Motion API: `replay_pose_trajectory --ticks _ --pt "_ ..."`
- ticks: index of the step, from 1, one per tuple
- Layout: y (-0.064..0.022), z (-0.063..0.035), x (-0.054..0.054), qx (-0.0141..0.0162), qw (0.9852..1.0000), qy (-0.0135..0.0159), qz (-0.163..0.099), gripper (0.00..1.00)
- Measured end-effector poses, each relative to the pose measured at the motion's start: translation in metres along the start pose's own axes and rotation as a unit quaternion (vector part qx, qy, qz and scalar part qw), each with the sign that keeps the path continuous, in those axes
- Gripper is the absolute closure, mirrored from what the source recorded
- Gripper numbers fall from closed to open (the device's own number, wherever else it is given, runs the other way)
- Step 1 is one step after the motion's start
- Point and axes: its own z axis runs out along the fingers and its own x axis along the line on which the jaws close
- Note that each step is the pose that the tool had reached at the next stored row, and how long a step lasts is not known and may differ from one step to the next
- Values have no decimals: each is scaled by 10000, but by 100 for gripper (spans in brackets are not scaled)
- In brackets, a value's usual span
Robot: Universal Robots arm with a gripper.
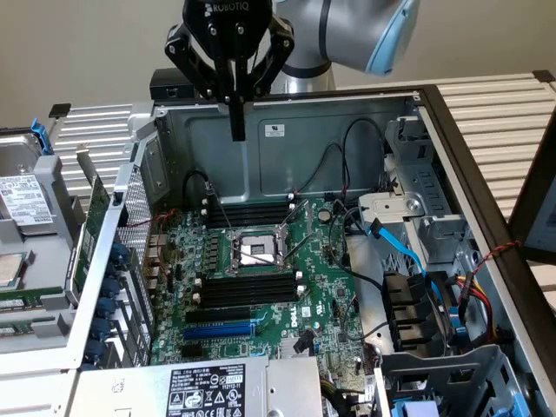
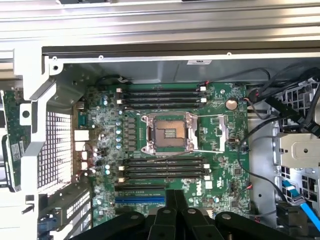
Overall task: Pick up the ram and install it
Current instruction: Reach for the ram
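My gripper [image 1: 237, 132] hangs above the open computer case [image 1: 287, 109], near its far wall, with its black fingers [image 2: 175, 205] pressed together and nothing between them. Below it lies the green motherboard [image 1: 321, 287] with an open processor socket [image 1: 254, 250]. Empty black memory slots run on both sides of the socket, one bank [image 1: 252, 291] nearer and one [image 1: 252, 213] farther. What looks like the ram [image 1: 89, 234], thin green sticks, lies in a grey tray at the exterior view's far left, well apart from the gripper.
A grey tray with a hard drive [image 1: 22, 200] and the green sticks sits at the exterior view's far left. Black and blue cables [image 1: 395, 248] and drive bays [image 1: 434, 226] crowd the case's other side. A power supply label [image 1: 204, 387] lies at the near edge.
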Motion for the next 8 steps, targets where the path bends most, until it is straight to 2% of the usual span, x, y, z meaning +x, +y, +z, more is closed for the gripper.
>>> replay_pose_trajectory --ticks 8 --pt "-28 -8 353 0 10000 0 0 89"
